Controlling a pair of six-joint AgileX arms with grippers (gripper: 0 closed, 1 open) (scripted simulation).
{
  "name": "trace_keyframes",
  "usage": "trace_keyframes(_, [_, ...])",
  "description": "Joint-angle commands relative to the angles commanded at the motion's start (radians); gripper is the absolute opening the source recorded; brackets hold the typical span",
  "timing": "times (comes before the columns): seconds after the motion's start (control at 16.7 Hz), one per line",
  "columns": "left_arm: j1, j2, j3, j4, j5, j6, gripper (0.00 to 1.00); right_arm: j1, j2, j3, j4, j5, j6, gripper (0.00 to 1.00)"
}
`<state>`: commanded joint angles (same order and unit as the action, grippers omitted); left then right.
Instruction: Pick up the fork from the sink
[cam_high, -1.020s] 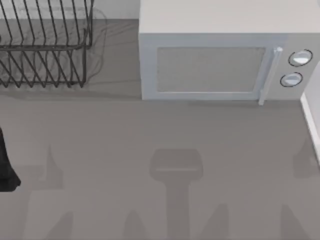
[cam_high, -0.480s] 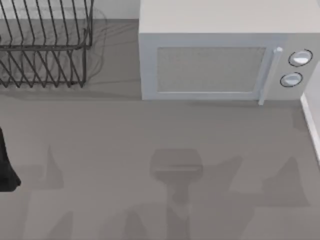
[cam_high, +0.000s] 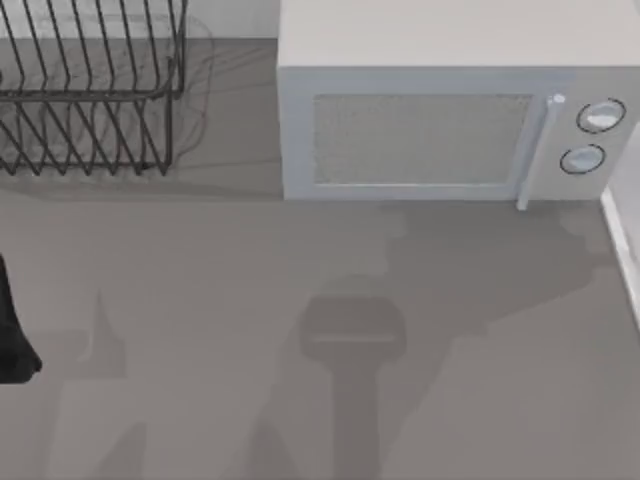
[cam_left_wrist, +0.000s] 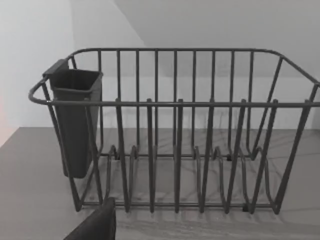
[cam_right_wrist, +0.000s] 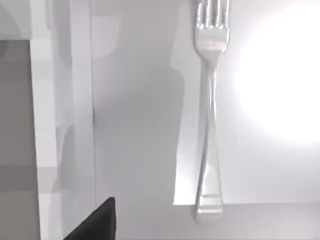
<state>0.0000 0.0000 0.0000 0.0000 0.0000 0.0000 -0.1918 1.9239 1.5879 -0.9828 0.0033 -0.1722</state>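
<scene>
Bench (cam_high: 200, 300) of grey wood grain spans the top view, with a dark wire dish rack (cam_high: 90, 90) at upper left and a white box-shaped microwave (cam_high: 440, 110) at upper right; no lettering reads on it. Left wrist view faces the rack and its dark cutlery cup (cam_left_wrist: 75, 120). Right wrist view has the slim shiny silver fork (cam_right_wrist: 210, 105) lying flat in the pale white sink (cam_right_wrist: 135, 125), just right of centre, from the top edge down to near the bottom. Whether either hand is open, I cannot tell.
</scene>
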Motion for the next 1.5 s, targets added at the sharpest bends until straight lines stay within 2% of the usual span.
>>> trace_keyframes(0.36, [0.0, 0.0, 0.0, 0.0, 0.0, 0.0, 1.0, -0.032, 0.331, 0.274, -0.169, 0.001, -0.031, 1.0])
trace_keyframes(0.84, [0.0, 0.0, 0.0, 0.0, 0.0, 0.0, 1.0, -0.03, 0.37, 0.303, -0.184, 0.001, -0.034, 1.0])
trace_keyframes(1.02, [0.0, 0.0, 0.0, 0.0, 0.0, 0.0, 1.0, -0.03, 0.409, 0.264, -0.115, 0.001, -0.033, 1.0])
trace_keyframes(1.32, [0.0, 0.0, 0.0, 0.0, 0.0, 0.0, 1.0, -0.033, 0.536, 0.153, 0.151, 0.003, -0.031, 1.0])
trace_keyframes(1.5, [0.0, 0.0, 0.0, 0.0, 0.0, 0.0, 1.0, -0.034, 0.594, 0.105, 0.24, 0.003, -0.031, 1.0])
